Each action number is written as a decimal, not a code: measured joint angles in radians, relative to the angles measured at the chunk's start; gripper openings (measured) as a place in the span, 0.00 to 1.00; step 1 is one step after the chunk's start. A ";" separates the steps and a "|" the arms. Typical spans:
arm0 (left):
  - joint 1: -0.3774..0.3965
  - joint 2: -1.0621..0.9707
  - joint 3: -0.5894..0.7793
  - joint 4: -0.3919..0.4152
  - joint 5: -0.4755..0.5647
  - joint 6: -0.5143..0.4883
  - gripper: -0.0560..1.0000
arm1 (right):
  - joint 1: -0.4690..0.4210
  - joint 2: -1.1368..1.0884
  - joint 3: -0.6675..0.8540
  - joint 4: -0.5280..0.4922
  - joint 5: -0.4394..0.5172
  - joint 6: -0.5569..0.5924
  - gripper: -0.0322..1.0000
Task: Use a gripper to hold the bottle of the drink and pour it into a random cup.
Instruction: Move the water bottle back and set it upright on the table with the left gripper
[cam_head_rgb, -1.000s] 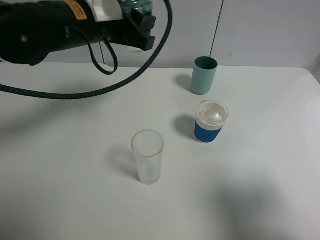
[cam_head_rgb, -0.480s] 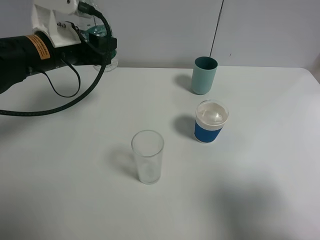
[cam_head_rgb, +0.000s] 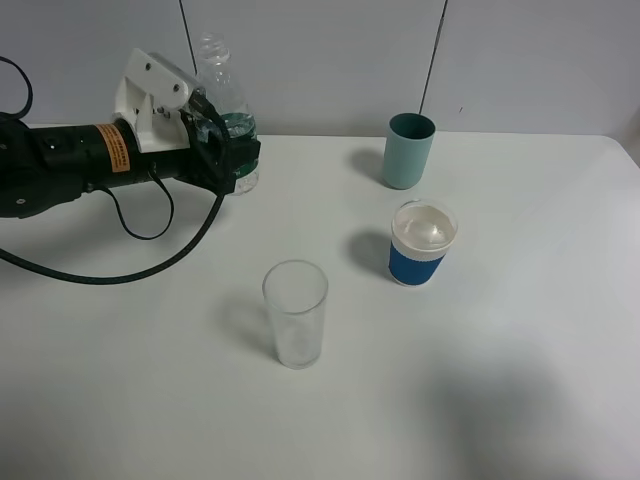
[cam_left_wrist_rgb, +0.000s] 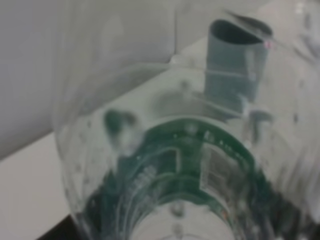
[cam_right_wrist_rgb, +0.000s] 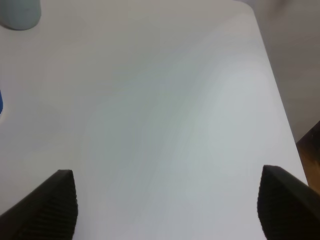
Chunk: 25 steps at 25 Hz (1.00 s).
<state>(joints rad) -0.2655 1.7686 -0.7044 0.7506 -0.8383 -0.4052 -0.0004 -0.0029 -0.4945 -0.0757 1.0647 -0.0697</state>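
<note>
The clear bottle (cam_head_rgb: 224, 92) with a green label is held upright at the back left of the white table (cam_head_rgb: 520, 340). My left gripper (cam_head_rgb: 228, 152) is shut on its lower half. I cannot tell whether its base touches the table. The bottle fills the left wrist view (cam_left_wrist_rgb: 175, 165). The cup with the blue band (cam_head_rgb: 422, 243) stands right of centre, well away from the bottle. My right gripper (cam_right_wrist_rgb: 167, 210) is open and empty over bare table, with dark fingertips (cam_right_wrist_rgb: 50, 205) at both sides. It does not show in the exterior view.
A teal cup (cam_head_rgb: 408, 150) stands at the back, behind the blue-banded cup, and shows in the right wrist view (cam_right_wrist_rgb: 19, 12). A tall clear glass (cam_head_rgb: 295, 313) stands in the middle front. The table's right edge (cam_right_wrist_rgb: 280, 110) runs close to my right gripper.
My left arm has come down from high above the table's back and swung left. The bottle it holds is still about upright, low near the table.
</note>
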 joint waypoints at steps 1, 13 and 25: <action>0.009 0.018 0.000 0.003 -0.022 -0.009 0.49 | 0.000 0.000 0.000 0.000 0.000 0.000 0.75; 0.069 0.189 -0.001 0.098 -0.151 -0.001 0.49 | 0.000 0.000 0.000 0.000 0.000 0.000 0.75; 0.084 0.258 -0.001 0.153 -0.221 0.206 0.49 | 0.000 0.000 0.000 0.000 0.000 0.000 0.75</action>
<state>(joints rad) -0.1819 2.0264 -0.7053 0.9037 -1.0592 -0.1995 -0.0004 -0.0029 -0.4945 -0.0757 1.0647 -0.0697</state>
